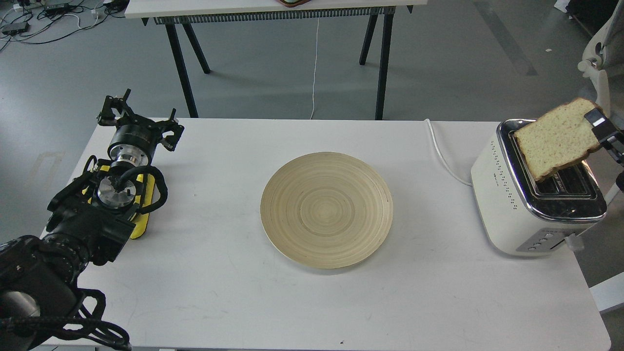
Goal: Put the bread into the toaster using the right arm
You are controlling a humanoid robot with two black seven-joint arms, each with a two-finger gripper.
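Observation:
A slice of pale bread (555,138) with a brown crust hangs tilted just above the white toaster (502,195) at the table's right end, over its black slots. My right gripper (598,127) reaches in from the right edge and is shut on the bread's right edge; only its black fingers show. My left gripper (139,119) rests over the table's far left corner, empty, with its fingers spread apart.
A round wooden plate (326,209) lies empty at the table's middle. The toaster's white cord (441,153) runs off the back edge. A black-legged table (273,9) stands behind. A white frame (597,73) stands at the right.

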